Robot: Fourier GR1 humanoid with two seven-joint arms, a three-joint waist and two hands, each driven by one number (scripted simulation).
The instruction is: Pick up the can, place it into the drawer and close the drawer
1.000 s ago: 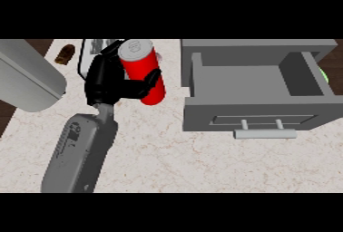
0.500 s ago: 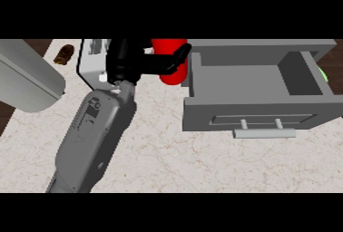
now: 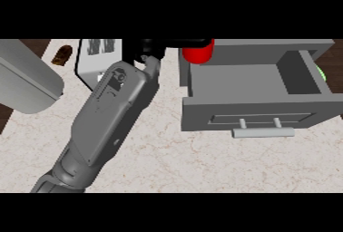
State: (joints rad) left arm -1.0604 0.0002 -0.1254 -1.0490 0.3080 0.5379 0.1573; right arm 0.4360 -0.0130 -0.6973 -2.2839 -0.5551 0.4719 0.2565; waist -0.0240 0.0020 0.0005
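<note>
Can (image 3: 198, 53) – fingers (image 3: 175, 43) of my hand (image 3: 155, 45) curling round it | hanging beside drawer (image 3: 303, 86) back-left corner | I'm reading drawer as lying rightward.

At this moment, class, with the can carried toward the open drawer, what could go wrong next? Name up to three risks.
1. The red can sits over the drawer's back-left corner, not its middle; released here, it might catch the wall and tip outside.
2. The hand is curled round the can at the view's top edge, so the hold is partly hidden and a slip may go unseen.
3. The forearm could nudge the drawer while crossing.
</note>
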